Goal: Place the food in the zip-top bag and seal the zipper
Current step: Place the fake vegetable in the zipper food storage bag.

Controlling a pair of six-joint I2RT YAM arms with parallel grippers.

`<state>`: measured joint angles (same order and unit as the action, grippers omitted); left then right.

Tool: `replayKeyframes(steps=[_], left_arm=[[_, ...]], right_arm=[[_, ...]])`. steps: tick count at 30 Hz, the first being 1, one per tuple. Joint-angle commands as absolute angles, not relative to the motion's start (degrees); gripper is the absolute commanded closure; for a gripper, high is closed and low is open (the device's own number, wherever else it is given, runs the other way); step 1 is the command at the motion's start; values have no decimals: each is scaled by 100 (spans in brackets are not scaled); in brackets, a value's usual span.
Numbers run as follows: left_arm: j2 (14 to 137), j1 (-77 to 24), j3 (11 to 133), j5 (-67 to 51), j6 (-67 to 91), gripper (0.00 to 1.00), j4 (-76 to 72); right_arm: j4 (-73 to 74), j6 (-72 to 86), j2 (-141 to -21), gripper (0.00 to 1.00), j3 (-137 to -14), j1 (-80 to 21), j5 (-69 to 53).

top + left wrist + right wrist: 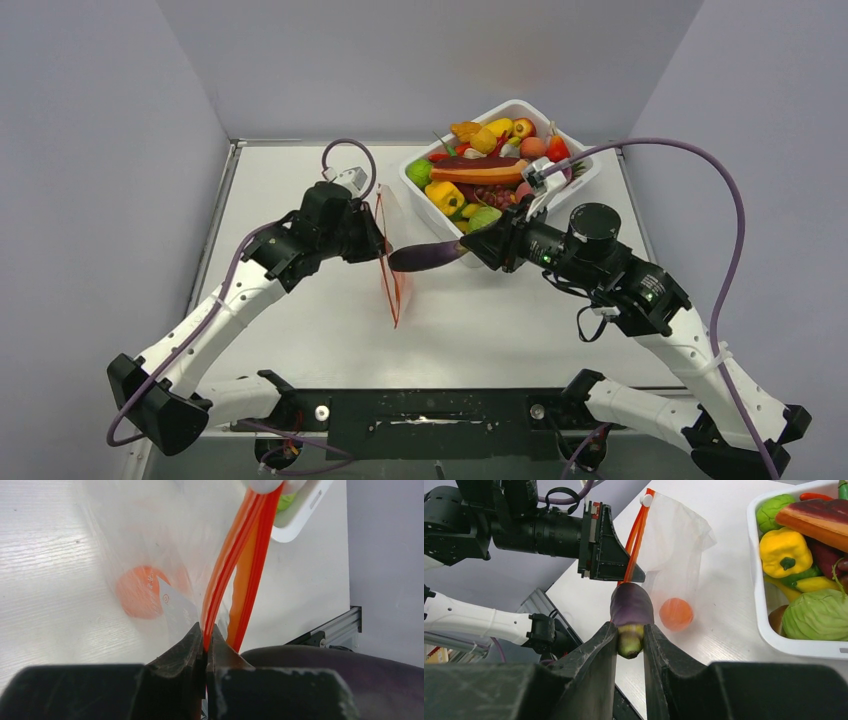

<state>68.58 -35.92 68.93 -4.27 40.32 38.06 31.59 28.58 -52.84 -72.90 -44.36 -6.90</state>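
Observation:
My left gripper (378,245) is shut on one lip of the red-orange zipper (240,555) and holds the clear zip-top bag (392,262) upright with its mouth parted. An orange ball (676,614) lies inside the bag; it also shows in the left wrist view (137,591). My right gripper (470,248) is shut on the green stem end of a purple eggplant (425,257), whose tip points at the bag's mouth (631,602). The other food fills the white tub (415,190).
The white tub stands at the back right, close behind my right gripper, with a yellow pepper (785,551), a green cabbage (816,615) and a long orange-red piece (480,172). Grey walls enclose the table. The black frame rail (420,410) runs along the near edge.

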Motion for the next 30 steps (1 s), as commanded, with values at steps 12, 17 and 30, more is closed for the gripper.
replayKeyframes(steps=[12,17,30], left_arm=[[6654,-3579,7272,88,4108,100,4209],[6455,-3581,7233,-162,4245,100,4129],[6058,-3572,6530,-1041,4737,100,3186]], right_arm=[[2721,2874,-5313,100,-7137,-4491,-1018],[3188,2677,-5427,100,-7229,-4491,57],[2186,1808,-5991,100,-7321,-5027,46]])
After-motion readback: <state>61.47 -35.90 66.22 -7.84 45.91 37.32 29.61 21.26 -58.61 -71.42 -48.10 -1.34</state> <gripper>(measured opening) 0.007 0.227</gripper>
